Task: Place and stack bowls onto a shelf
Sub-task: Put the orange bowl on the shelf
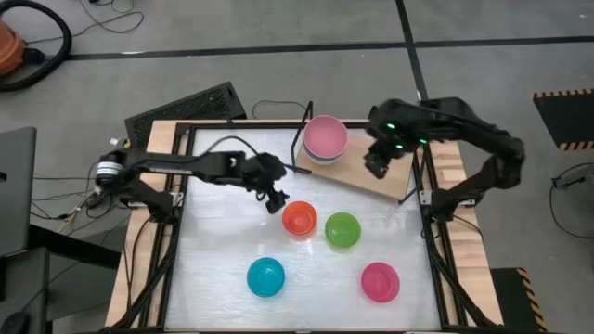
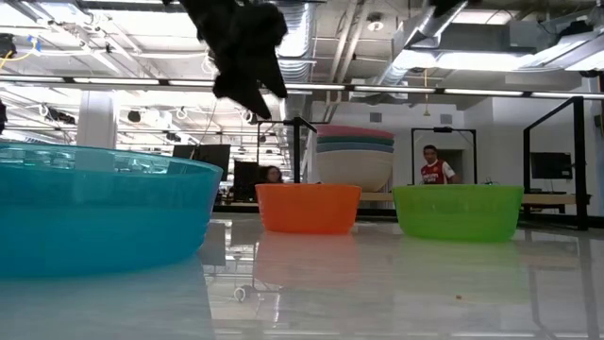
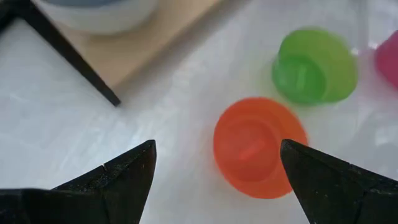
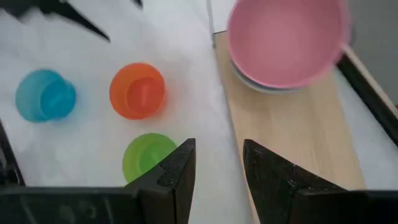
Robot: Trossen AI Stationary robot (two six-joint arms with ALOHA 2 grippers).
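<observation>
Presently my left gripper (image 1: 275, 201), fingers wide, hovers beside the orange-red bowl (image 1: 299, 219) to grasp it; my right gripper (image 1: 376, 165), fingers narrowly parted and empty, hangs over the shelf (image 1: 390, 176).

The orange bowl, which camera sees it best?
The left wrist view: the orange bowl is near the middle of the picture, lying between the open left gripper fingers. The high view and right wrist view show it small; the low view shows only its side.

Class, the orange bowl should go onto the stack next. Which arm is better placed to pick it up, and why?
The left. Its gripper hangs beside the orange bowl with jaws open, and its wrist view looks straight down on that bowl. The right gripper is over the shelf, near the stacked bowls, farther from it.
</observation>
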